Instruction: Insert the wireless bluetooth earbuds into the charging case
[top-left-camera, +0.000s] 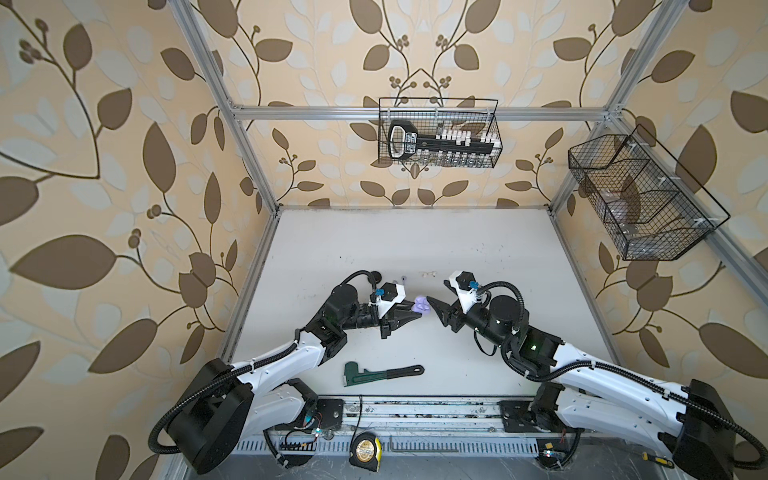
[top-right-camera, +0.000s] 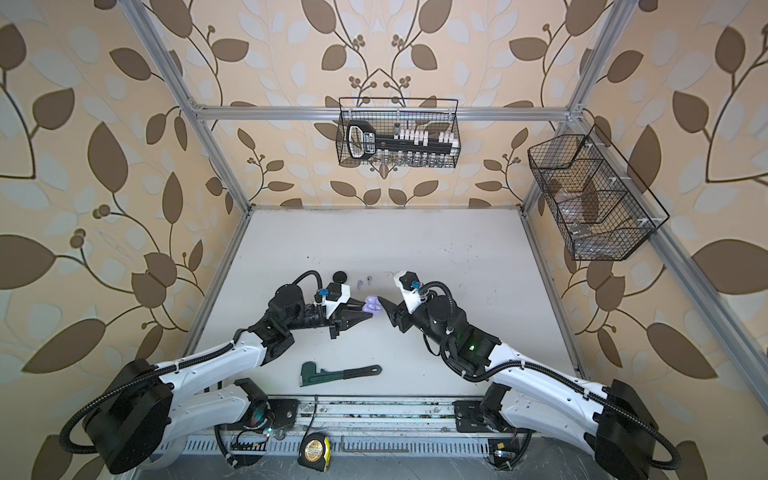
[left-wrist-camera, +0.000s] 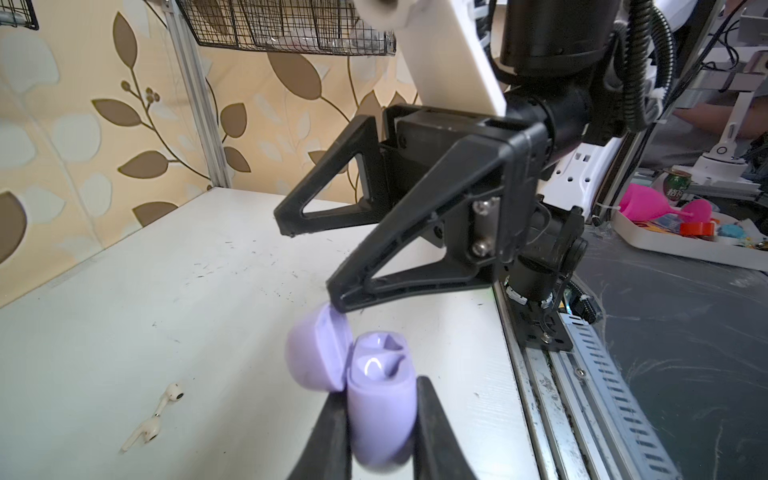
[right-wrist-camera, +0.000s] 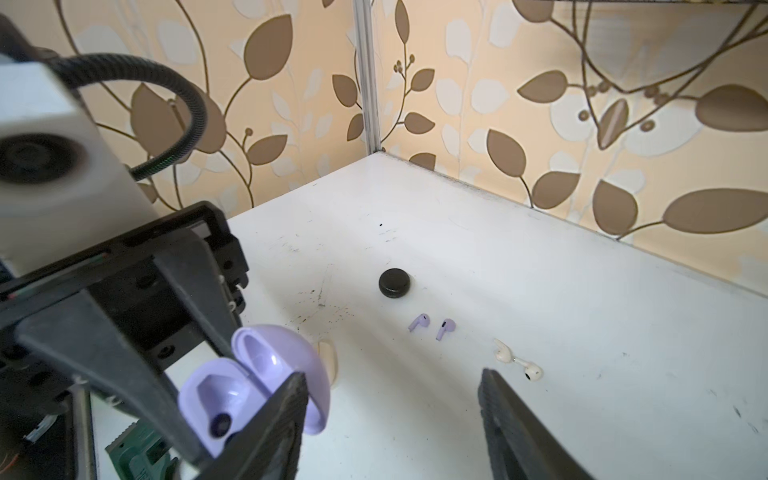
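My left gripper is shut on the body of a lilac charging case, held above the table mid-workspace. Its lid hangs open and both sockets look empty. My right gripper is open and empty, facing the case; one fingertip rests at the lid's rim. Two lilac earbuds lie on the table beyond the case. Two white earbuds lie to their right and also show in the left wrist view.
A shut round black case sits behind the lilac earbuds, and a cream case lies partly hidden by the lid. A green pipe wrench lies near the front edge, a tape measure off the table by the robot bases. Wire baskets hang on the walls.
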